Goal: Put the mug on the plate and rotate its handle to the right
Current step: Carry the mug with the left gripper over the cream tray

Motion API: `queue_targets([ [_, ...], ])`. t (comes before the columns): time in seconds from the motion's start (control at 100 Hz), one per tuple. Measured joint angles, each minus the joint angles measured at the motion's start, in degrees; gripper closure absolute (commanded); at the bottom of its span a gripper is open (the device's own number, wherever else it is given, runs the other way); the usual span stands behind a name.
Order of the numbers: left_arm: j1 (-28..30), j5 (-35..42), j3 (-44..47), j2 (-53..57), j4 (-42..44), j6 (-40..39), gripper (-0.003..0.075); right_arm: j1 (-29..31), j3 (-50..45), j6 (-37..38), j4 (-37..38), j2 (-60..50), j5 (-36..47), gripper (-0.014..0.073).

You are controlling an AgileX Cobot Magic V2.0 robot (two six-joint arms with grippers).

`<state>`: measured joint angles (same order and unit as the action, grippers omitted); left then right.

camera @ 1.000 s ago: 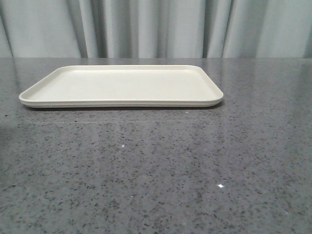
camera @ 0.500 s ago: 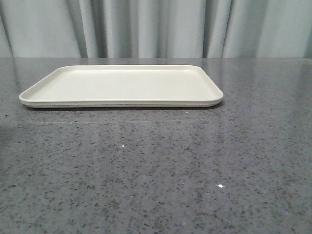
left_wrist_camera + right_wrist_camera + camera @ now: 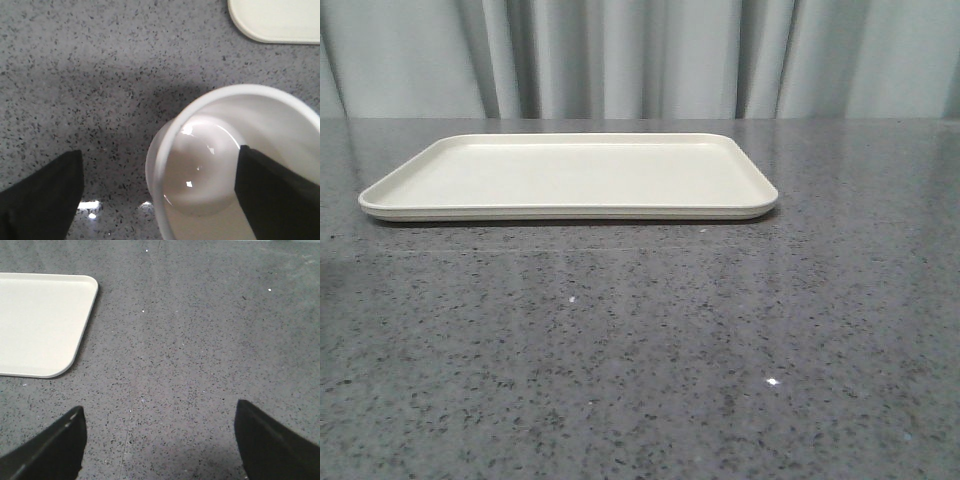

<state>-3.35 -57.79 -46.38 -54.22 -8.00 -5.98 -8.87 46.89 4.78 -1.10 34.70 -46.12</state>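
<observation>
The cream plate (image 3: 570,175) lies on the grey speckled table at the back middle, with nothing on it. The white mug (image 3: 210,165) shows only in the left wrist view, seen from above, standing on the table a little apart from a corner of the plate (image 3: 280,20). Its handle and face print are hidden. My left gripper (image 3: 159,152) is open. One finger (image 3: 270,195) is inside the mug's mouth and the other finger (image 3: 45,195) is outside, apart from the wall. My right gripper (image 3: 160,412) is open and empty above bare table beside a plate corner (image 3: 40,320).
Grey curtains (image 3: 640,55) hang behind the table's far edge. Neither arm nor the mug shows in the front view.
</observation>
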Motion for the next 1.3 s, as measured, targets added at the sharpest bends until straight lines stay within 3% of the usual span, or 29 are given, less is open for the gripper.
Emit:
queue_targets([
  [0.1, 0.00, -0.09, 0.00, -1.58, -0.02, 0.00, 0.0266, 0.00, 0.00, 0.00, 0.00, 0.00, 0.00, -0.0010],
  [0.34, 0.00, -0.80, -0.88, -1.97, 0.03, 0.09, 0.0739, 0.00, 0.00, 0.00, 0.00, 0.00, 0.00, -0.0010],
  [0.9, 0.00, -4.66, -12.90, -2.36, -3.56, 0.09, 0.0741, 0.00, 0.00, 0.00, 0.00, 0.00, -0.04, -0.0010],
  [1.1, 0.00, -5.02, -20.20, -7.81, -6.15, 0.37, 0.0741, 0.00, 0.00, 0.00, 0.00, 0.00, -0.04, -0.0010],
  [1.3, -6.07, -4.23, -29.29, -17.90, -6.58, 0.50, 0.0741, 0.00, 0.00, 0.00, 0.00, 0.00, -0.04, -0.0010],
])
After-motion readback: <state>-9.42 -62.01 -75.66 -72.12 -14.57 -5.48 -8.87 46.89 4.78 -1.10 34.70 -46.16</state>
